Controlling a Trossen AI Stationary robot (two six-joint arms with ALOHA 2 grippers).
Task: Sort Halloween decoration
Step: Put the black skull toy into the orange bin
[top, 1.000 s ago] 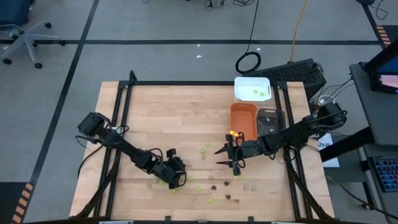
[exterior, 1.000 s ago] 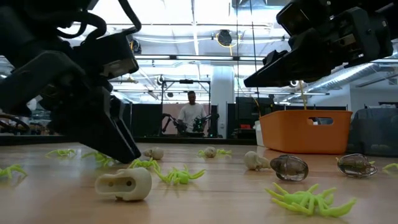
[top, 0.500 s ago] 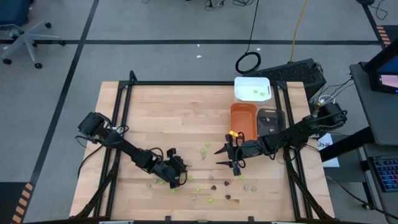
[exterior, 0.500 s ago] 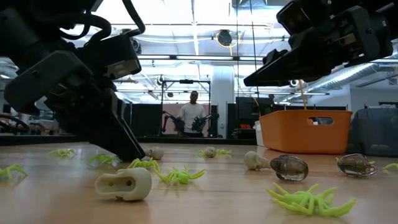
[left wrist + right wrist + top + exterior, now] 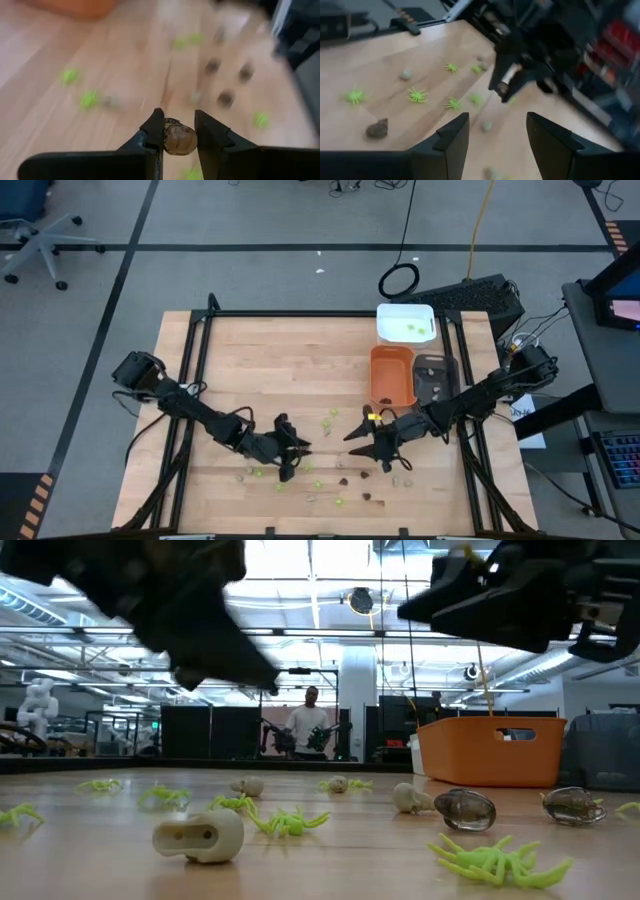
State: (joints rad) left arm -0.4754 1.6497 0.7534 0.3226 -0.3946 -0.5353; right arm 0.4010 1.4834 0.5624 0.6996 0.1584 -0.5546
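From above, the Halloween decoration (image 5: 330, 480) is a scatter of tiny pieces on the front half of the wooden tabletop (image 5: 270, 370): lime-green spider shapes, dark brown lumps and pale beige-grey bits, lying between and in front of the two arms. More green pieces sit in the white tray (image 5: 406, 323), which stands behind the orange tray (image 5: 392, 373), with a grey tray (image 5: 434, 377) just beside that. The left gripper (image 5: 288, 460) is above the scatter, left of centre, and the right gripper (image 5: 372, 442) is near it, in front of the orange tray. From table height, the spiders show thin splayed legs, a pale skull-like piece (image 5: 199, 837) lies on its side up close, and two glossy brown shell-like pieces (image 5: 466, 809) rest by the orange tray; both arms hang above them. A person (image 5: 307, 727) stands far behind. The left wrist camera shows its fingers (image 5: 154, 131) clamped on one brown, rounded piece (image 5: 179, 139). The right wrist camera shows its fingers (image 5: 455, 137) spread apart with nothing between them, above green spiders and a brown lump (image 5: 377, 128).
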